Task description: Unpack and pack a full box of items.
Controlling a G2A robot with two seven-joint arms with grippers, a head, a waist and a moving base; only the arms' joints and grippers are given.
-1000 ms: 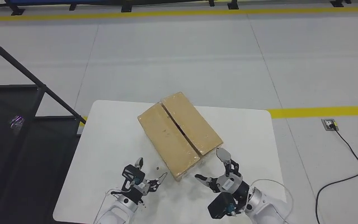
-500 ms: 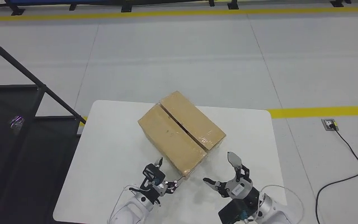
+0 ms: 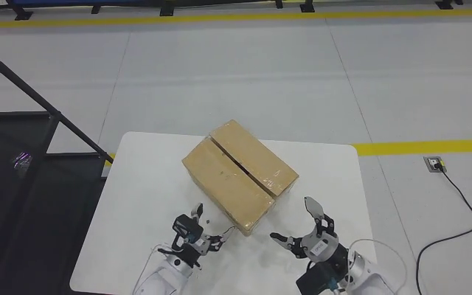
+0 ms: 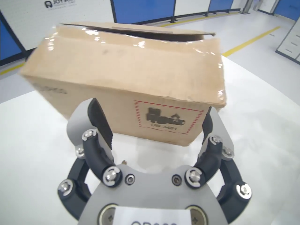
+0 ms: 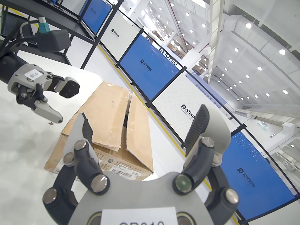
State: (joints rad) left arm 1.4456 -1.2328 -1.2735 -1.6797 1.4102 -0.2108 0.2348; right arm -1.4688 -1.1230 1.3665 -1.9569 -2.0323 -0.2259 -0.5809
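Note:
A brown cardboard box (image 3: 240,173) lies skewed on the white table (image 3: 147,184). Its two top flaps are folded down, and a dark gap runs along the seam. In the left wrist view the box (image 4: 131,71) shows a red-bordered label on its near side. My left gripper (image 3: 214,223) hovers open at the box's near corner, empty and just short of it. In its wrist view the left gripper (image 4: 152,111) frames that label. My right gripper (image 3: 295,221) is open and empty, off the box's near right end. The right wrist view shows the right gripper (image 5: 143,113), the box (image 5: 112,113) and the left gripper (image 5: 63,105).
A tiny brown scrap (image 3: 209,220) lies on the table by my left gripper. A black metal frame (image 3: 44,110) stands left of the table. Bare table stretches on the left side and along the front edge.
The left gripper pushed in against the box's near corner, then drew back a little. The box turned slightly. The right gripper backed away from the box toward the table's right edge.

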